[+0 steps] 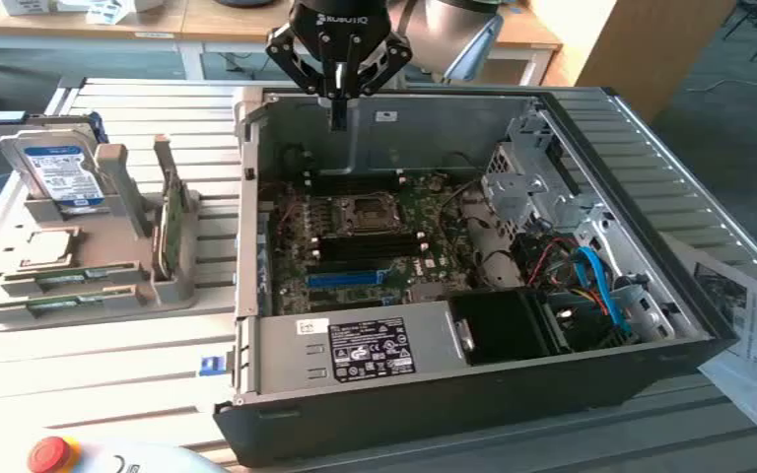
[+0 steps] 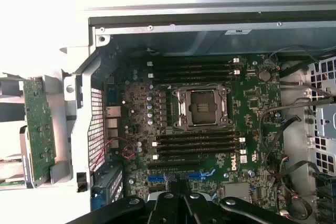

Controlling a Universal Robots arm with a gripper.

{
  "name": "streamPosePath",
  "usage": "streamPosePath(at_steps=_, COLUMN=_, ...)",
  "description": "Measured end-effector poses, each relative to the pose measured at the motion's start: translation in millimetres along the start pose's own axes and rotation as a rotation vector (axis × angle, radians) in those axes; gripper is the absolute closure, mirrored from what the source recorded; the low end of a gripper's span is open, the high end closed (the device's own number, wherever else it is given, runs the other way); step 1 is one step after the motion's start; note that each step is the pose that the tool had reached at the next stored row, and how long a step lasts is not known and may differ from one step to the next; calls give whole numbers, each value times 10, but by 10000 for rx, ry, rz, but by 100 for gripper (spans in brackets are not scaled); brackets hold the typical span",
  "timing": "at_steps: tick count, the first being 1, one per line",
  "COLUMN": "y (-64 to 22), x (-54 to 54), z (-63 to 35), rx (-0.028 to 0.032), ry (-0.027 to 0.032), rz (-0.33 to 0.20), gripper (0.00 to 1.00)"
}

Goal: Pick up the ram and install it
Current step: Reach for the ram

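Two ram sticks [image 1: 74, 279] [image 1: 63, 306], one hard drive [image 1: 56, 169], one expansion card [image 1: 169, 227], one computer case [image 1: 484, 402].

The gripper [image 1: 338, 122] hung from the arm [image 1: 464, 25] with its black body upright and its fingers [image 1: 338, 99] pointing straight down. Its two linkages spread wide at the knuckles, then slanted inward, so the fingertips met in one narrow point, pressed flat against each other. The arm's grey wrist section rose behind the gripper toward the exterior view's right. In the wrist view the gripper [image 2: 181, 203] appeared as dark linkages drawn together at the middle.
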State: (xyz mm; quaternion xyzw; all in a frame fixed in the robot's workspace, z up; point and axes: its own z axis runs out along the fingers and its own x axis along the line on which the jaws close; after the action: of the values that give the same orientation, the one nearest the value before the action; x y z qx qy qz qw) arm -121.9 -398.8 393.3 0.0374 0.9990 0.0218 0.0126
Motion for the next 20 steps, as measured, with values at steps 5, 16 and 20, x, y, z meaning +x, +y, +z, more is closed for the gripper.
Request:
streamPosePath(at_steps=5, y=0, x=0, z=0, rx=0, ry=0, rz=0, gripper=90)
streamPosePath(at_steps=16, y=0, x=7, z=0, rx=0, ry=0, rz=3, gripper=90)
streamPosePath(at_steps=20, y=0, x=24, z=0, rx=0, ry=0, rz=1, gripper=90)
